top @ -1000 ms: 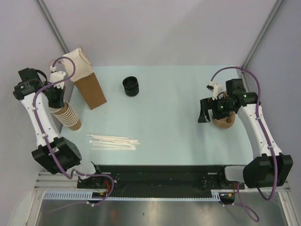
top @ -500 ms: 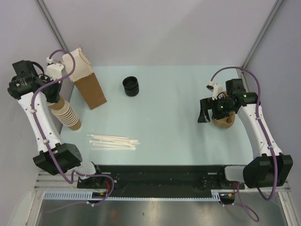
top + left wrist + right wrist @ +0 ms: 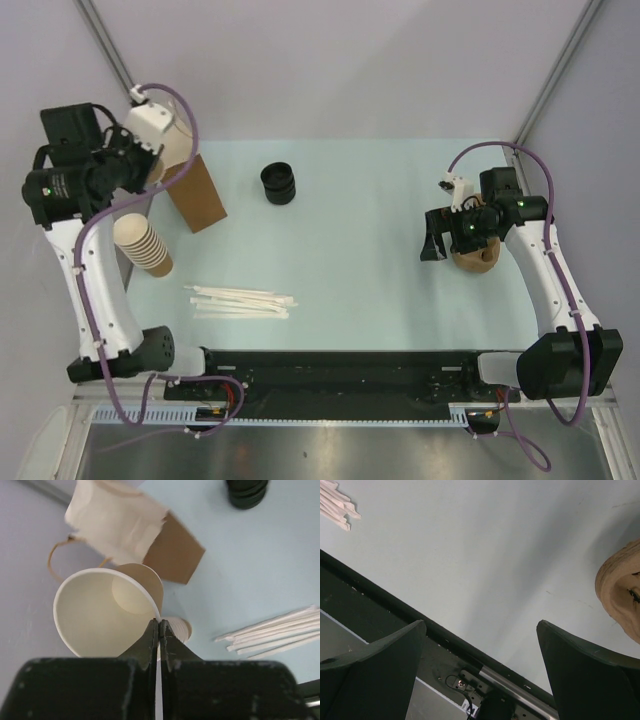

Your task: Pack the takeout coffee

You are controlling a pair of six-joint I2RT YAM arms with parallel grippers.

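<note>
You have a pale blue-green desk (image 3: 360,230) enclosed by grey walls (image 3: 330,60), with a black rail (image 3: 350,365) along the bottom of the frame. At upper left, the left jaws are pinched shut on the rim of the cup (image 3: 105,610). It is held open-topped above the stack (image 3: 140,245) and beside the bag (image 3: 195,195). Lids (image 3: 279,183) sit at upper centre; straws (image 3: 240,300) lie at lower left. At right, the right jaws stand wide, holding nothing, just beside a brown tray (image 3: 478,260).

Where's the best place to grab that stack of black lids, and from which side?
I'd grip the stack of black lids across its round outer wall, low down, coming from straight above. It stands upright and apart from the paper bag, so both sides are open.
</note>
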